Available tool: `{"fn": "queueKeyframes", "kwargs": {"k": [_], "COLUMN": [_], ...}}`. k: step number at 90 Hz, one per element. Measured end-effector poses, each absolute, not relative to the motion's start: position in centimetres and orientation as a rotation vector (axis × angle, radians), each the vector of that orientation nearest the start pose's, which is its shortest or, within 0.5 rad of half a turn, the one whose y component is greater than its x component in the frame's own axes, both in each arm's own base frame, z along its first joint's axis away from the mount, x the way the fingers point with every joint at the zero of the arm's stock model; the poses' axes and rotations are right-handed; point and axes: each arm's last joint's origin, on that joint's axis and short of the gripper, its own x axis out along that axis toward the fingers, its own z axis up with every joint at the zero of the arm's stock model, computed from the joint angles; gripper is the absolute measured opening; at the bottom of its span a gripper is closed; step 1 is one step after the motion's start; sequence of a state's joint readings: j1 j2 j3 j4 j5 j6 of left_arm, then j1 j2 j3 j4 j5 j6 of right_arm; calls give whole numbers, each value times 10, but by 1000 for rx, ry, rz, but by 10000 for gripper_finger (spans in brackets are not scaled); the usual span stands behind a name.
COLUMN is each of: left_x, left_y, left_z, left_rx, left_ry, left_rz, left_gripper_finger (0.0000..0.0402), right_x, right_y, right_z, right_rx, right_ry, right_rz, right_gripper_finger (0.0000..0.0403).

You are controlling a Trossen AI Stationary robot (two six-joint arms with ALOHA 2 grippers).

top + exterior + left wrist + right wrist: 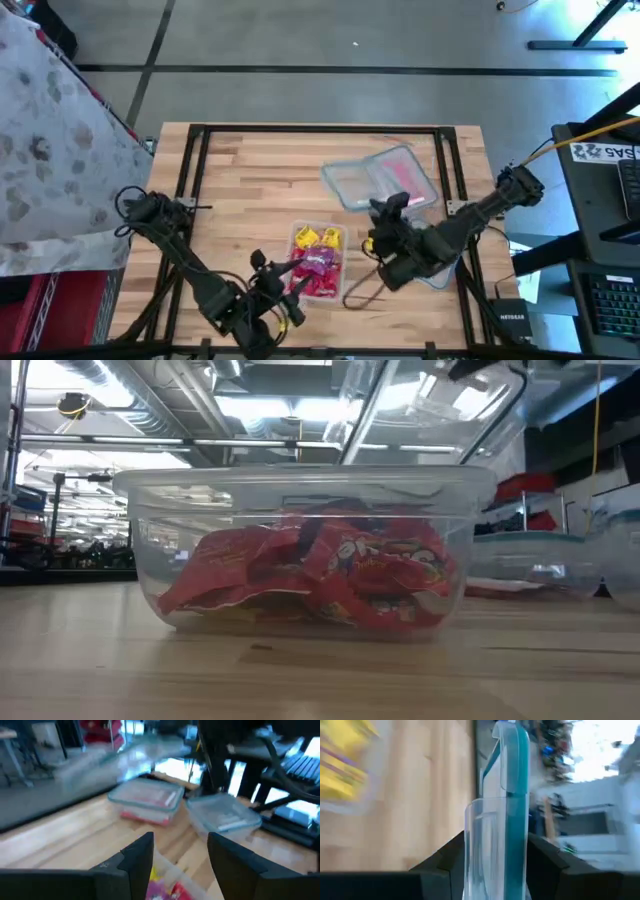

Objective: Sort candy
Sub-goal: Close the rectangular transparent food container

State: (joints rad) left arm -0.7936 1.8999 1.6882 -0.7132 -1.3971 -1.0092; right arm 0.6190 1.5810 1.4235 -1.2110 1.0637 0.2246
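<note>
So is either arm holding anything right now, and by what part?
The right gripper grips a clear lid by its teal-rimmed edge, between both fingers. The left gripper is open, holding nothing.

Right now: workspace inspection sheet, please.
Surface: wooden table, black frame along its edges.
Job's things: candy, red, yellow and magenta packets, in a clear tub near the front.
Clutter: lidded container at the back right; another clear container with a teal lid.
End effectors: left end effector open above the candy tub; right end effector shut on a clear lid.
Cables: yellow cable at the right.
Surroundings: keyboard on a desk, right; patterned cloth, left.
</note>
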Motion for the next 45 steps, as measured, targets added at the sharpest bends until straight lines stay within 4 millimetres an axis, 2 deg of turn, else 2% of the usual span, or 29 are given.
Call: {"fn": "queueKeyframes", "kwargs": {"k": [14, 34, 45], "left_x": [294, 293, 292], "left_y": [-277, -278, -278], "left_z": [322, 326, 325], "left_rx": [-108, -107, -99], "left_ry": [41, 43, 54], "left_rz": [684, 676, 671], "left_gripper_finger": [170, 170, 170], "right_x": [260, 286, 305], "right_y": [175, 201, 218], "right_z": [320, 326, 317], "right_rx": [-644, -680, -690], "right_ry": [782, 779, 862], "right_rz": [-299, -316, -307], "right_gripper_finger": [133, 133, 133]}}
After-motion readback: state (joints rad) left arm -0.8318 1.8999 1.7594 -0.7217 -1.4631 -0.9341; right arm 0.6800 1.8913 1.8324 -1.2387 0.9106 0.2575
